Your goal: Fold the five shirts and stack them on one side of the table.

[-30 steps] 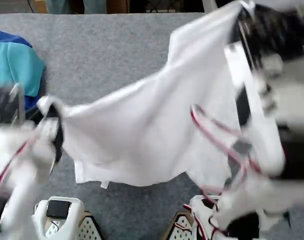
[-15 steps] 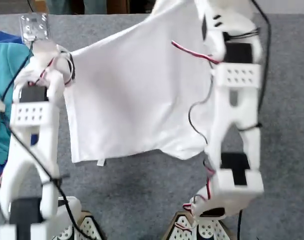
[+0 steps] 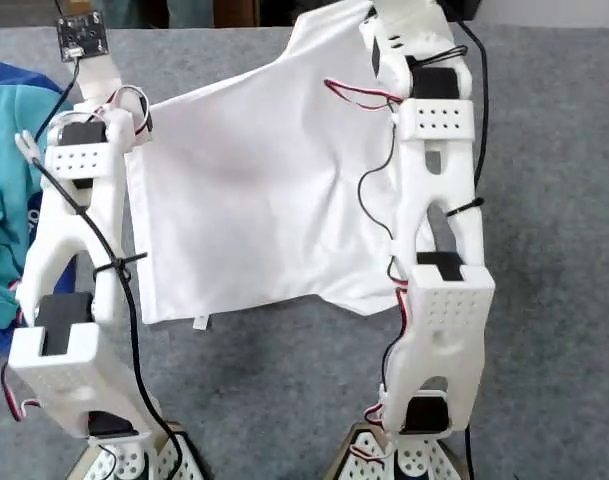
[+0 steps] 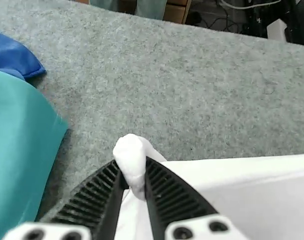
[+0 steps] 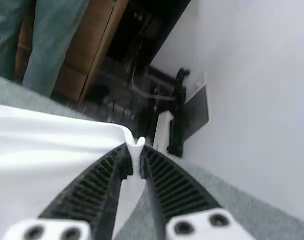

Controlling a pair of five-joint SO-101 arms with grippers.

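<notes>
A white shirt is stretched over the grey table between my two arms. My left gripper is shut on a bunched corner of the white shirt, at the shirt's left edge in the high view. My right gripper is shut on another corner of the white shirt at the table's far edge. In the high view the shirt's near hem hangs loose toward the arm bases. A teal shirt with a blue shirt under it lies at the table's left side.
The teal shirt and blue shirt lie close beside my left gripper. Beyond the table's far edge stand wooden furniture, cables and a white wall. Bare grey table stretches to the right of the right arm.
Both arms have come down from higher up while stretching toward the far edge, carrying the white shirt away from the bases and pulling it flatter. Both grippers stay shut on its corners.
</notes>
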